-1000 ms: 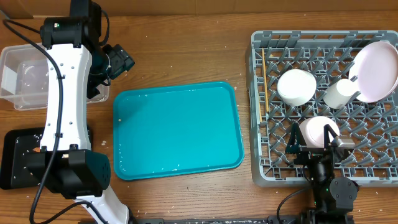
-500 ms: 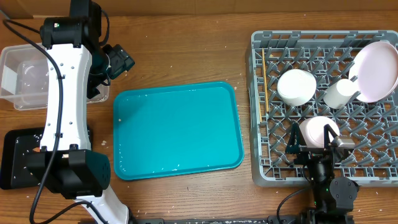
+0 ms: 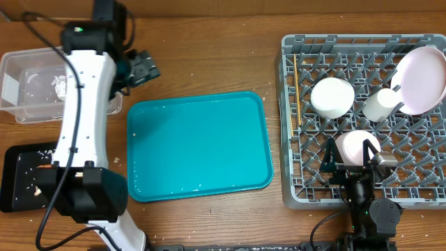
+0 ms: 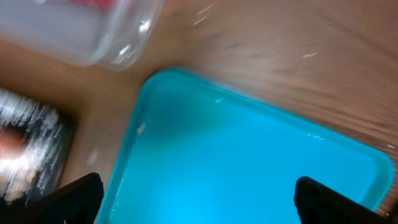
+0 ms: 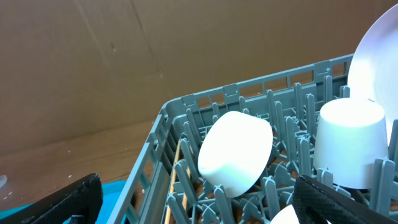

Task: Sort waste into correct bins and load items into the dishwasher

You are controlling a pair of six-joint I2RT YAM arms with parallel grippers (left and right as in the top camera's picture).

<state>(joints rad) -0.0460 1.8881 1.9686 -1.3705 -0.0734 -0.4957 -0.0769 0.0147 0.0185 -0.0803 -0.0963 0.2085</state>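
On the right of the bench, the square grey plastic dish rack [image 3: 293,188] holds every dish I can count. That is two round white bowls [image 3: 332,96] [image 3: 357,148], one small white cup [image 3: 380,107], one flat white plate [image 3: 421,80] leaning in the far corner, and one thin pair of wooden chopsticks [image 3: 295,90] along the rack's left side.

The dishes look stiff, smooth and breakable, probably slippery. A rim would be the surest hold, with the pegs keeping each piece steady. The chopsticks would be light and prone to rolling, so they are best pinched near mid-length.

Two bins sit at the far left. The clear plastic rectangular tub [image 3: 21,90] holds something white, plus a red blur in the left wrist view. The shallow black rectangular tray [image 3: 17,181] holds pale scraps and an orange bit. One teal serving tray [image 3: 198,146] lies bare between the bins and the rack.

The left claw [image 4: 205,205] hangs spread wide over the teal tray's corner, carrying nothing. The right claw [image 5: 199,208] hangs above the nearer bowl, fingers wide apart and clamped on nothing.
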